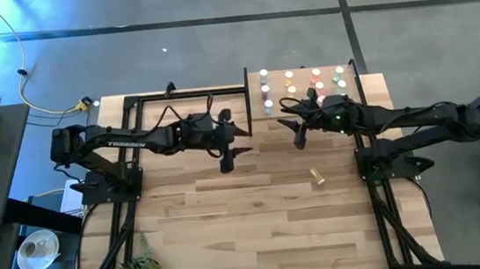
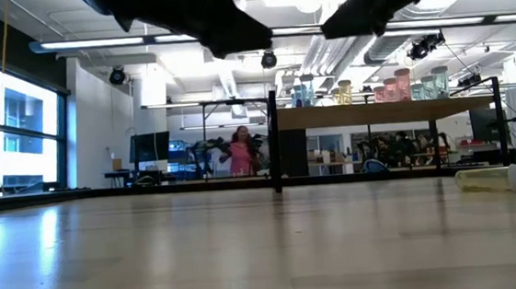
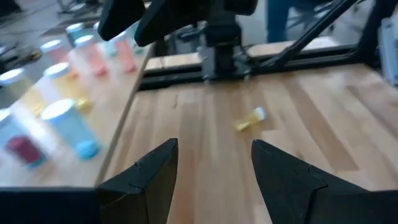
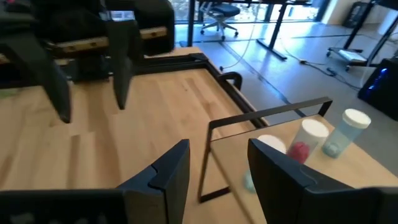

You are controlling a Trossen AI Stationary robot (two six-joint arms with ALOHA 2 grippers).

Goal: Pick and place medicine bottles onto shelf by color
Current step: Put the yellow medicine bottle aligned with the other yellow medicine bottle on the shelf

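Pale striped planks make up the worktop I see from above. At its far right corner sits the flat pale-wood shelf with thin black uprights, carrying the tiny white-capped medicine bottles in rows. One yellow white-capped bottle lies on its side on the planks, well apart from the shelf. My left end effector hovers mid-worktop, fingers apart and empty; white lettering runs along that arm but I cannot read it. My right end effector hangs just off the shelf's near edge, also apart with nothing between the fingers.

From worktop height, the shelf stands raised with bottles lined along it, and the fallen yellow bottle rests at far right. A person in pink is in the room behind.

Through the left wrist camera, my spread fingers frame bare planks, the toppled bottle beyond them, blurred blue, yellow and red bottles off to one side.

Through the right wrist camera, parted fingers face the shelf's black upright, bottles beside it.
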